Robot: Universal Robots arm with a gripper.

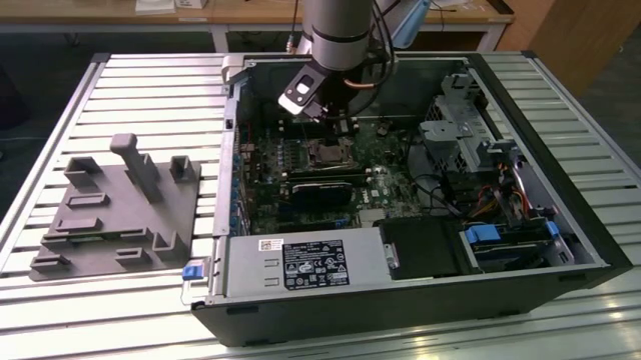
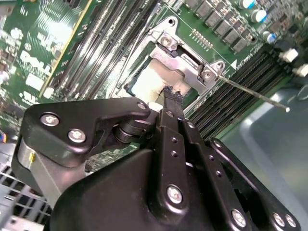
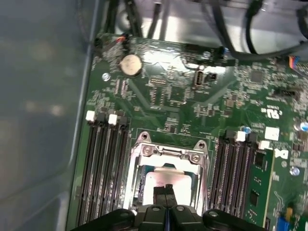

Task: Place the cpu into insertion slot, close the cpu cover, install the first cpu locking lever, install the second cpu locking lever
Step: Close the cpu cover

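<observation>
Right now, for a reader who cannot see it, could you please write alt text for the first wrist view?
The shut gripper points its tips at the pale cpu lying in the insertion slot, framed by the silvery cpu cover. Black memory slots flank it on the green motherboard.

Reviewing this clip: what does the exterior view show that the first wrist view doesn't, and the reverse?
Exterior view: the whole open computer case, the grey power supply box, and a grey fixture tray on the table at the exterior view's left. First wrist view: a round coin battery and the cpu, pale-topped, lying in the insertion slot. Both: the green motherboard and the shut gripper above the slot.
</observation>
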